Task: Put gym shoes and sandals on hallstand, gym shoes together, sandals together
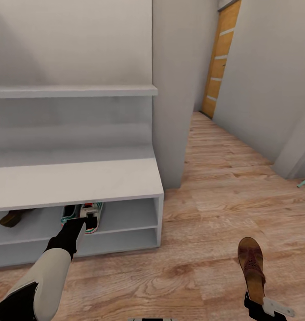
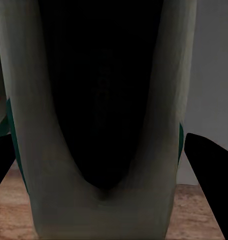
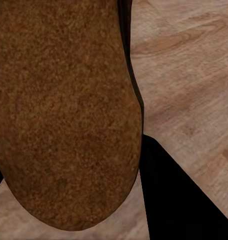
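Reaching into the hallstand's upper shelf, the left claw grips a gym shoe; the right claw clamps a sandal above the corridor floor.

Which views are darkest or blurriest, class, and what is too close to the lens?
Head view: evenly lit, soft, with shade inside the hallstand shelf. Left wrist view: the gym shoe opening is nearly black, edges blurred by closeness. Right wrist view: the sandal footbed looms large and grainy.
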`<state>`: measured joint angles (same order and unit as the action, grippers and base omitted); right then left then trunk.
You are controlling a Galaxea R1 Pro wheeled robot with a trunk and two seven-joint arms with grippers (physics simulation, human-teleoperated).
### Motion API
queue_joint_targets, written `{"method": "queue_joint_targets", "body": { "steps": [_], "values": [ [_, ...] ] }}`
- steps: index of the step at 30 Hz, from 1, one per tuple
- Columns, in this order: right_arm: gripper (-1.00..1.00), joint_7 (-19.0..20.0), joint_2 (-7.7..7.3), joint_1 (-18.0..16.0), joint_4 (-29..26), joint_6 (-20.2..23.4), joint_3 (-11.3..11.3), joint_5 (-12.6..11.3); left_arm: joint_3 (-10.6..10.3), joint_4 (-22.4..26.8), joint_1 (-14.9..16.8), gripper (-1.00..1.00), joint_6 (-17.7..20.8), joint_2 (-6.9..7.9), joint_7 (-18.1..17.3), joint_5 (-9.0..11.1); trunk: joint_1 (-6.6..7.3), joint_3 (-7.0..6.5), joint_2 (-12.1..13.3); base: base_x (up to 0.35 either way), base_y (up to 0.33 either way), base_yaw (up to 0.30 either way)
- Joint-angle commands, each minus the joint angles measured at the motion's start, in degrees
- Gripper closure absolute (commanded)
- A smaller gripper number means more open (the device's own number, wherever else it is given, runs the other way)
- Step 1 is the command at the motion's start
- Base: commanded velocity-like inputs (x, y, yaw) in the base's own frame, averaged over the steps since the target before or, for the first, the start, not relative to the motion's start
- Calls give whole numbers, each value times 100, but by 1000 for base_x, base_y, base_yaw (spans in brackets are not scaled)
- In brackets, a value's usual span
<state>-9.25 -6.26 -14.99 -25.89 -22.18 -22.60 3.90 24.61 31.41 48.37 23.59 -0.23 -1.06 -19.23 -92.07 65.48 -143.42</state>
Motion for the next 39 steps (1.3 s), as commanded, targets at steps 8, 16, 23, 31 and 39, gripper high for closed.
{"method": "queue_joint_targets", "body": {
  "steps": [8, 16, 23, 31, 39],
  "values": [
    [100, -6, 2, -4, 5, -15, -17, 23, 19, 11, -3, 100, 23, -3, -9, -11, 1, 4, -2, 82, 26, 0],
    [100, -6, 2, -4, 5, -15, -17, 23, 18, 6, -3, 100, 23, -3, -9, -7, 1, 4, -2, 67, 20, 0],
    [100, -6, 2, -4, 5, -15, -17, 23, 18, 6, -3, 100, 23, -3, -14, -2, 1, 4, -2, 53, 0, 0],
    [100, -6, 2, -4, 5, -15, -17, 23, 18, -3, -3, -100, 22, 2, -17, -15, 1, 4, -2, 4, 0, 0],
    [100, -6, 2, -4, 5, -15, -17, 23, 19, 6, -3, -100, 23, 14, -17, -12, 1, 4, -2, 0, 0, 0]
  ]
}}
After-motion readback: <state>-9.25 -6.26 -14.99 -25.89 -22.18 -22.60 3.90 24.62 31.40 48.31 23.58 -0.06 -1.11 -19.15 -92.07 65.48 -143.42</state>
